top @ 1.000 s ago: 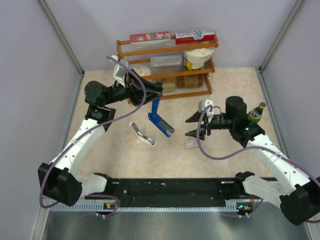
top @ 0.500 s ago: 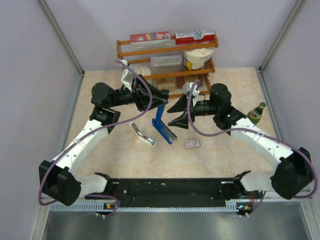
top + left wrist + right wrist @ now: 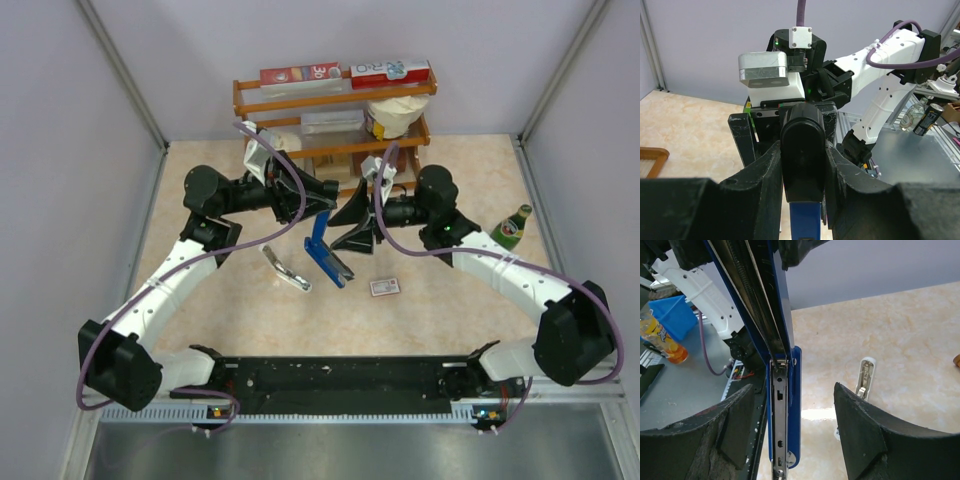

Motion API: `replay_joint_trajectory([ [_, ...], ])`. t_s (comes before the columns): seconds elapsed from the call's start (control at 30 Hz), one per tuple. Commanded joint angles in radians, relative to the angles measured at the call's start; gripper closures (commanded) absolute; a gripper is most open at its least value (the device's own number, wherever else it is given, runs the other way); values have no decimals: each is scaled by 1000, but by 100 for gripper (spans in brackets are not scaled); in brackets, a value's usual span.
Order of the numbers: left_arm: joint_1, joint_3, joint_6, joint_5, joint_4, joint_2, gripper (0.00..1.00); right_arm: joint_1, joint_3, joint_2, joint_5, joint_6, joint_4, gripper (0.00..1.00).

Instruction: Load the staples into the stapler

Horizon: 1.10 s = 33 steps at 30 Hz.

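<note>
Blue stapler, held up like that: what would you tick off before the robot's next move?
1. Left end effector shut on blue stapler: ok.
2. Stapler swung open, metal rail exposed: ok.
3. Right end effector open, facing the rail: ok.
4. Staples in right end effector: not ok; staple box lies on the table.
5. Rail already holding staples: cannot tell.
</note>
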Motion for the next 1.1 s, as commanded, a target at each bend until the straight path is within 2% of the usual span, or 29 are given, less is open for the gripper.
replay_joint_trajectory([
  [0.0, -6, 4, 8, -22, 63, -14, 100, 28, -5, -31, -24, 7, 47, 36],
  [0.6, -7, -3, 23, -26, 50, -8, 100, 94, 18, 15, 55, -132, -82, 42],
  [0.83, -7, -6, 23, -29, 52, -3, 100, 99, 16, 20, 66, -128, -70, 58],
  [1.07, -7, -3, 27, -29, 52, 0, 100, 103, 15, 26, 68, -125, -71, 59],
])
